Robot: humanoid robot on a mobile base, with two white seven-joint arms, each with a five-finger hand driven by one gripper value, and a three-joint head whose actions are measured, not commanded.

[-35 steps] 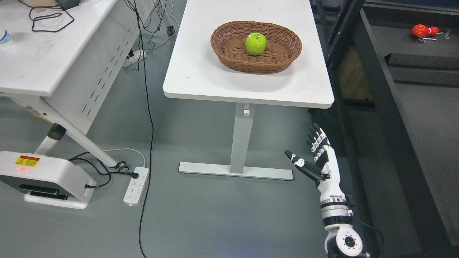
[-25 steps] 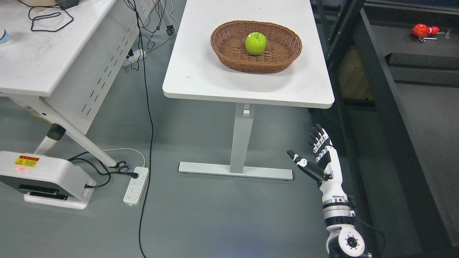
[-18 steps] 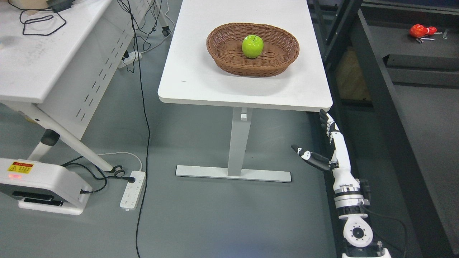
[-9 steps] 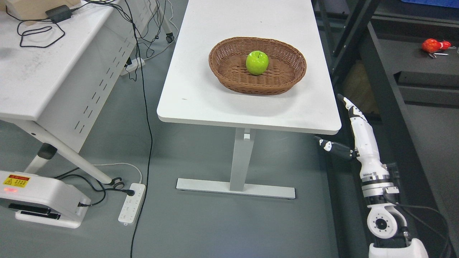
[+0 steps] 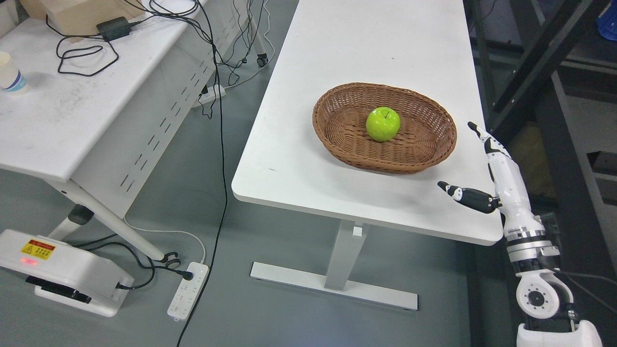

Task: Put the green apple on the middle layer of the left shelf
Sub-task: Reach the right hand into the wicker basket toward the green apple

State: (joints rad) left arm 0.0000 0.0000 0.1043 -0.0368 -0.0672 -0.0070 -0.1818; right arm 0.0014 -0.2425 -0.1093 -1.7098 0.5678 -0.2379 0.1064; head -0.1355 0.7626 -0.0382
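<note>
The right hand (image 5: 484,176) hovers empty, fingers straight and thumb splayed wide, ready for a grasp. At its ten o'clock the green apple (image 5: 383,124) sits cradled mid-basket (image 5: 347,144), which stops it rolling across the table (image 5: 299,159).
</note>
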